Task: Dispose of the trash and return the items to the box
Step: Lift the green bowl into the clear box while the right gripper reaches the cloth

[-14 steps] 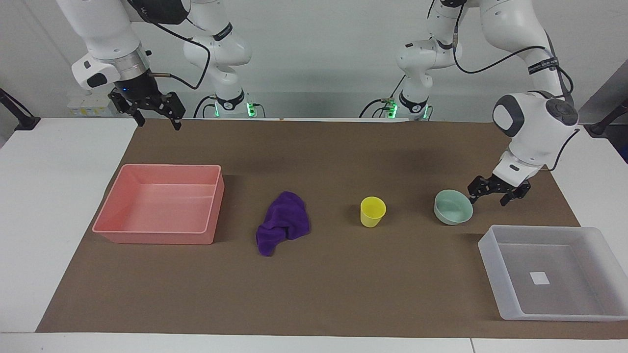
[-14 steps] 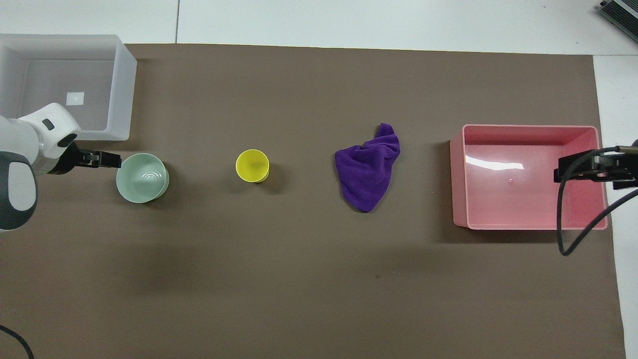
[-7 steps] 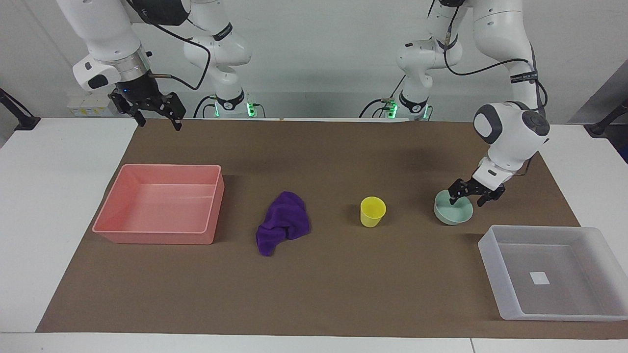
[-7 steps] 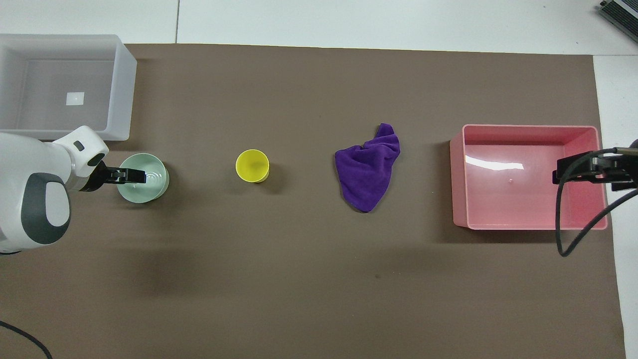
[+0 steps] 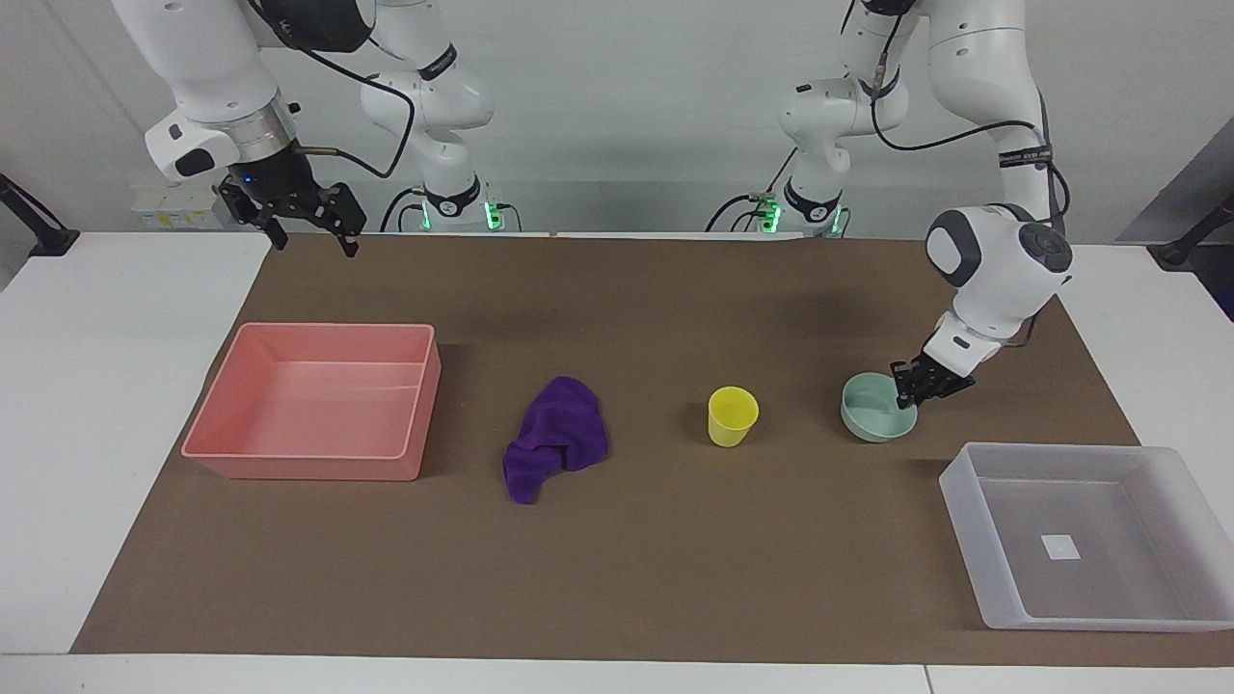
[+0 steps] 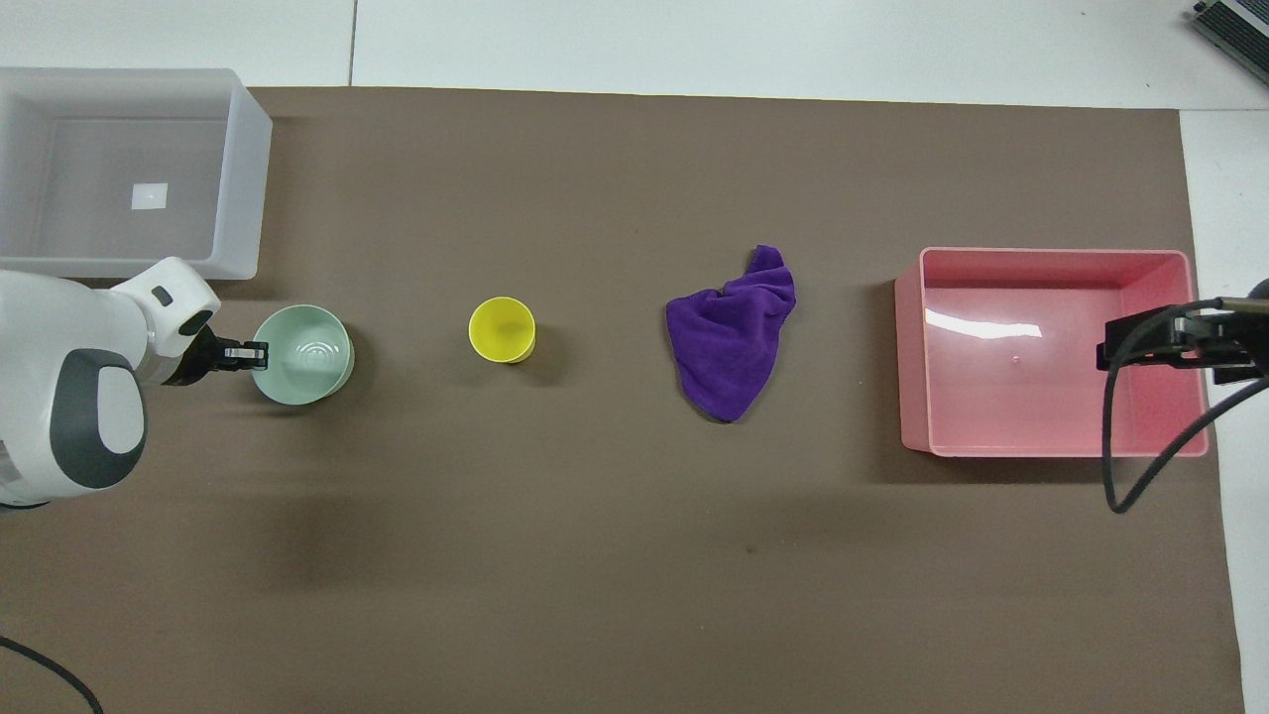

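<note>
Starting at the robots' end of the brown mat [image 5: 675, 578], you have the right gripper [image 5: 307, 224] hanging in the air with its fingers spread and nothing between them; that arm waits. In the overhead view it covers part of the pink tray [image 6: 1051, 436], but the facing view shows it well above the mat.

Next out, you find four things strung in a row along the table's length. At the right arm's end sits the pink tray [image 5: 308, 463], its long side running along the table. Beside it, toward the left arm, lies the purple cloth [image 5: 557, 436], crumpled, its long axis slanting from nearer the robots to farther, the narrow tail pointing away from them in the facing view. Then comes the yellow cup [image 5: 732, 415], upright, mouth up, standing apart from both neighbours. Then the mint-green bowl [image 5: 875, 409], also mouth up.

Your left gripper [image 5: 911, 393] is down at the bowl's rim on the side toward the left arm's end, fingers still closing on that rim; the overhead view shows the tips [image 6: 256, 351] at the edge.

Farthest out, at the left arm's end, the translucent box [image 5: 964, 482] sits near the bowl but not touching it, long side along the table, a white sticker [image 5: 1060, 547] on its floor. Between bowl and box you have only bare mat.
</note>
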### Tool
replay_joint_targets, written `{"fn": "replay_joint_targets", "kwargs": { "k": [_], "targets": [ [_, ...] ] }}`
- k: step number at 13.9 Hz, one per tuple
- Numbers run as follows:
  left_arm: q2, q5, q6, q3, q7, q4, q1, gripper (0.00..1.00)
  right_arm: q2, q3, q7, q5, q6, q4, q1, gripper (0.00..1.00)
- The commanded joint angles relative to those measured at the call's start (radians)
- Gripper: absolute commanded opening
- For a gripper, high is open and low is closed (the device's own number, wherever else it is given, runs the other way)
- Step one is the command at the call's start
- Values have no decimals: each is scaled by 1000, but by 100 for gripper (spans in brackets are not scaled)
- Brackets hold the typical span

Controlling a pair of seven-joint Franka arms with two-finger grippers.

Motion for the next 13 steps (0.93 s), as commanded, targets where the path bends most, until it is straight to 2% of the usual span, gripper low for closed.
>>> {"fn": "replay_joint_targets", "kwargs": {
  "k": [1,5,6,7,9,10,11,13],
  "targets": [
    [-16,-17,-12,9,11,28,-2,0,-49,6,-24,18,27,-73,-14,100],
    [-27,-17,-163,12,13,174,23,0,-55,6,-28,20,44,-97,-11,100],
    [-19,-15,-202,12,19,223,36,0,-63,6,-26,18,116,-137,-6,100],
    [-4,-15,-226,12,30,275,50,0,-78,7,-24,18,188,-192,9,100],
    [35,-11,-236,12,33,356,59,0,-74,7,-12,18,272,-229,32,100],
    [53,-3,-230,13,30,392,63,0,-60,10,1,18,309,-235,40,100],
    [76,4,-228,13,28,434,66,0,-42,12,24,18,332,-234,90,100],
    [159,11,-260,15,27,560,72,0,4,13,125,12,404,-234,141,100]
  ]
}}
